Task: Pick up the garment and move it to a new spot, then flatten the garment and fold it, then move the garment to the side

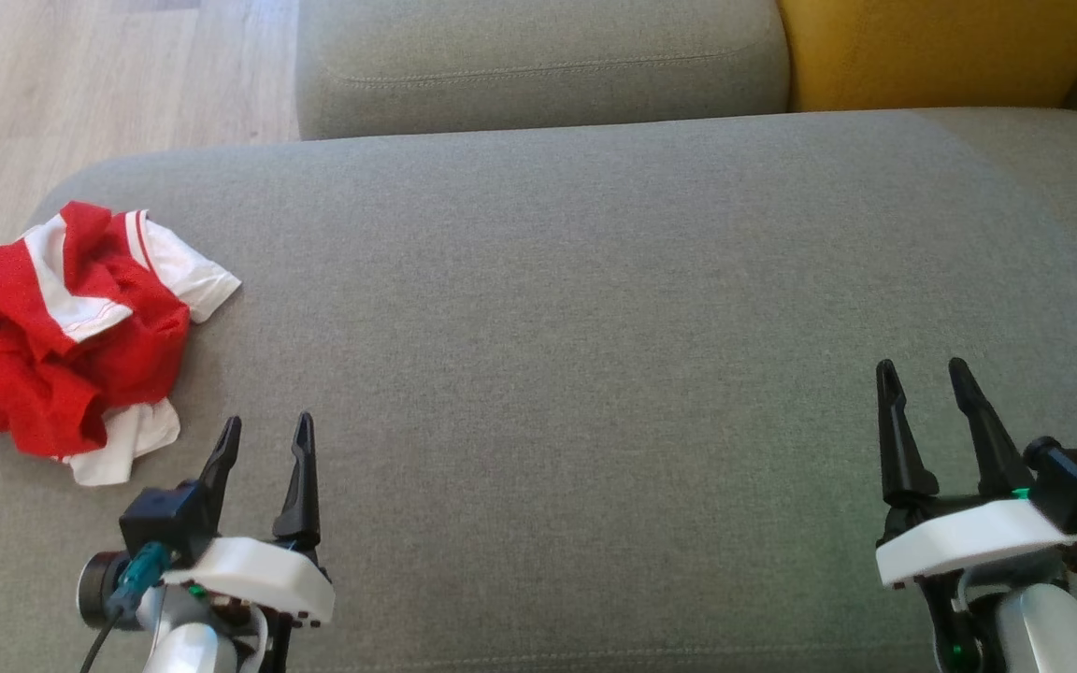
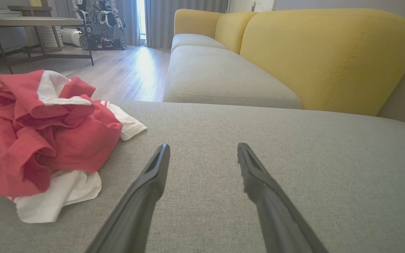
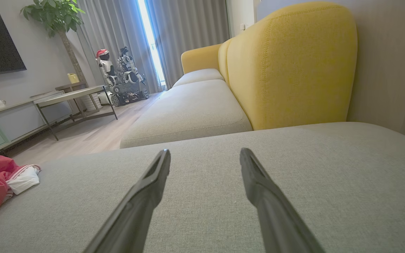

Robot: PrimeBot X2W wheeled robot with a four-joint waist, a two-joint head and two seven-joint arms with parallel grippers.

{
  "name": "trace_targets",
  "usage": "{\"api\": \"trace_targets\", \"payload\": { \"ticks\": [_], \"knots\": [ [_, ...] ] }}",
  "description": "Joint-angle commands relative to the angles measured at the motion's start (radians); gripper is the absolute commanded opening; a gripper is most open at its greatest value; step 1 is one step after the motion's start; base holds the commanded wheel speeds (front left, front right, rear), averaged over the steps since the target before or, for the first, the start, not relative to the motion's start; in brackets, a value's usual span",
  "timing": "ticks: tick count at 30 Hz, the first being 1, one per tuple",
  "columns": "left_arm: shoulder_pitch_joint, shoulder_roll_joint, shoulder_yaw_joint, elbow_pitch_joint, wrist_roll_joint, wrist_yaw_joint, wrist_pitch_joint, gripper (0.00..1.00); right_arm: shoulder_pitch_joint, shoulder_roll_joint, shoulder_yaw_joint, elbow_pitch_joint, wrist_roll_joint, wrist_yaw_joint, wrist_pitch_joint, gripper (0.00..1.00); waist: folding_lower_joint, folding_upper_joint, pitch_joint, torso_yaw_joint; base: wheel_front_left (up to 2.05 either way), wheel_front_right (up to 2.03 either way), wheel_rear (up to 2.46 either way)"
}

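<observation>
L gripper (image 1: 267, 420) & R gripper (image 1: 922, 365): fingers apart, empty. Crumpled red/white garment (image 1: 62, 327) on grey woven cushion (image 1: 595, 327).

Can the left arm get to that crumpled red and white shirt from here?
Probably yes. The garment lies just ahead and left of the open left gripper, with bare grey cushion between them and nothing blocking the way.
</observation>
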Motion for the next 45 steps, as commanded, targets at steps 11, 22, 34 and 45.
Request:
{"api": "trace_targets", "payload": {
  "ticks": [11,22,34,45],
  "knots": [
    [-0.054,-0.002,0.035,-0.032,-0.003,-0.006,-0.012,1.0,-0.017,-0.002,0.01,-0.047,-0.021,0.004,0.015,1.0,0.0,0.0,0.008,0.054,0.0,0.0,0.0],
    [-0.079,-0.002,0.048,-0.032,0.011,-0.004,-0.012,1.0,-0.017,0.0,0.036,-0.091,-0.045,0.004,0.042,1.0,0.0,0.0,0.022,0.246,0.0,0.0,0.0],
    [-0.089,-0.002,0.086,-0.046,0.016,-0.003,-0.012,1.0,-0.025,-0.002,0.073,-0.112,-0.06,0.004,0.063,1.0,0.0,0.0,0.037,0.48,0.0,0.0,0.0],
    [-0.086,-0.004,0.106,-0.054,0.017,-0.005,-0.012,1.0,-0.035,0.001,0.082,-0.11,-0.064,0.004,0.069,1.0,0.0,0.0,0.041,0.538,0.0,0.0,0.0]
  ]
}}
